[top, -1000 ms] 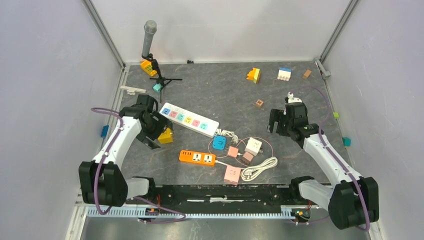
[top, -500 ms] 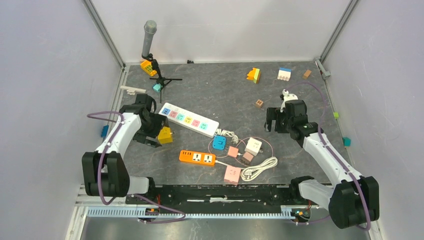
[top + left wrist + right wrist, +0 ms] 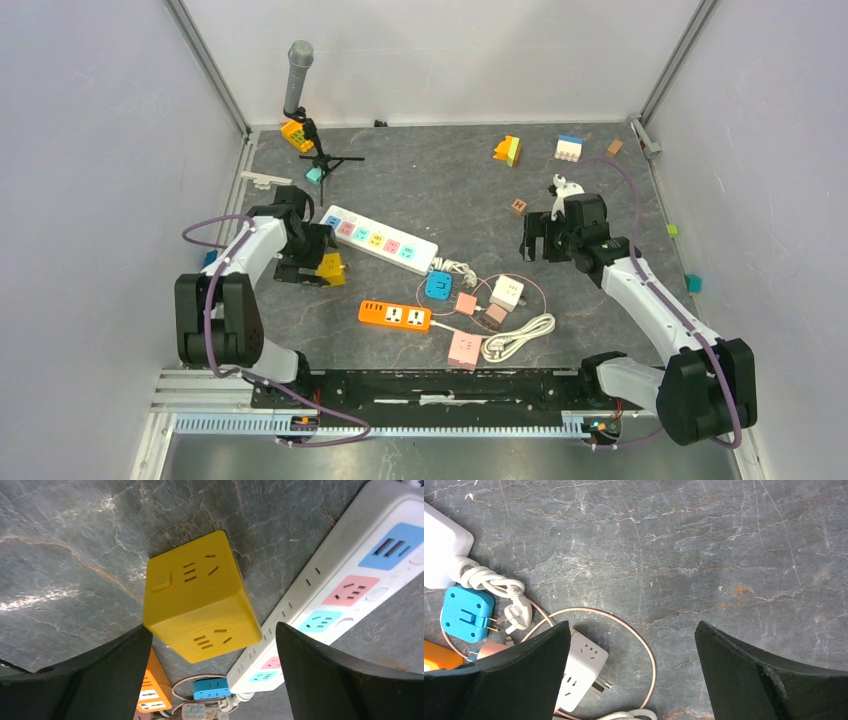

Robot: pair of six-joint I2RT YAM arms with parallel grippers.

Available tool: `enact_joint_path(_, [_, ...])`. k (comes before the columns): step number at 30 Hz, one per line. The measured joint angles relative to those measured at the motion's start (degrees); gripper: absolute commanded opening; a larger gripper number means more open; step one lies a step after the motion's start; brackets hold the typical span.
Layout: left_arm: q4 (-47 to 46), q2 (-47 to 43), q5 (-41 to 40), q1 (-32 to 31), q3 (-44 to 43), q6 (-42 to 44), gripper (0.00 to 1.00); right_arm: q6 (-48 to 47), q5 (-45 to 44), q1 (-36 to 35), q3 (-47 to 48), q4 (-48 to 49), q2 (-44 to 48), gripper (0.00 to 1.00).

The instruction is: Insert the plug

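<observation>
Hovering over yellow cube socket (image 3: 200, 600), just beside left end of white power strip (image 3: 378, 239): left gripper (image 3: 212, 626), jaws wide, empty. Right gripper (image 3: 632, 623), right of strip, likewise released. White plug (image 3: 518, 614) lies loose at strip's right end (nothing inserted yet); grasp, insertion remain.

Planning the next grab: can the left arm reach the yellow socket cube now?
Probably yes: the left gripper hangs open over the yellow socket cube, nothing between; the white power strip lies close beside.
</observation>
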State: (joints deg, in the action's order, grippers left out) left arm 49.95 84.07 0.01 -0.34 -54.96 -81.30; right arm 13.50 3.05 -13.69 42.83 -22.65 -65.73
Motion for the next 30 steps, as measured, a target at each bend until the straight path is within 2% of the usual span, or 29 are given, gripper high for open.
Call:
enact_joint_path(11, [-4.13, 3.98, 4.66, 0.00, 3.56, -7.43, 0.82, -1.05, 1.07, -0.85, 1.31, 0.81, -0.87, 0.98])
enact_joint_path(21, [-5.38, 4.81, 4.57, 0.00, 3.61, -8.26, 0.44, -1.42, 1.09, -1.14, 1.62, 0.79, -0.87, 0.98])
enact_joint_path(25, [-5.33, 4.61, 3.96, 0.00, 3.34, -5.81, 0.35, -1.38, 1.11, -1.22, 2.27, 0.74, -0.87, 0.98])
enact_joint_path(30, [-5.35, 1.62, 2.01, 0.00, 0.26, 3.32, 0.23, -0.87, 1.44, -1.22, 5.31, 0.48, -0.85, 0.98])
